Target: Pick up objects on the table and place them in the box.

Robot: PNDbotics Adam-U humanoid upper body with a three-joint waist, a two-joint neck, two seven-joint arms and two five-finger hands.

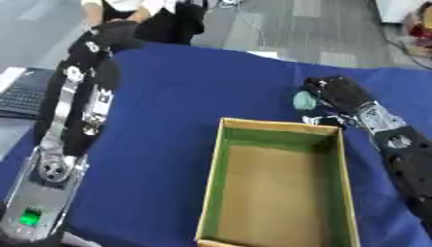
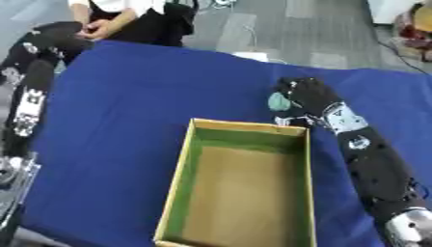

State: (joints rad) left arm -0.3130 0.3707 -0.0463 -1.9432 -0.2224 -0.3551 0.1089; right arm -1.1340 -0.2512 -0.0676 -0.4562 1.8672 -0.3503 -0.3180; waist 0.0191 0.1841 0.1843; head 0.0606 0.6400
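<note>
Table (image 1: pixel 185 96) first, since it's the biggest thing here: blue cloth covering pretty much the whole workspace. Sitting on it near the middle is the box (image 1: pixel 212 164), open top, yellowish rim, green inner walls, brown floor, and nothing inside that I can see.

Left arm runs up the left side of the view, and the left hand (image 1: pixel 110 34) is way off at the far left corner of the table. It's dark against dark up there, so I honestly can't tell what its fingers are doing.

Right hand (image 2: pixel 305 96) is the busy one. It's just past the far right corner of the box, fingers still open beside a small teal object (image 2: pixel 279 102), roundish as far as I can make out. The object is on the side of the hand facing the box.

My take: we're still at the grasping part. Once the object's gripped, I'd bring the hand back over the rim until the teal thing is properly above the brown floor, not above the wall, then lower a bit before letting go so it doesn't bounce out or catch the edge.
</note>
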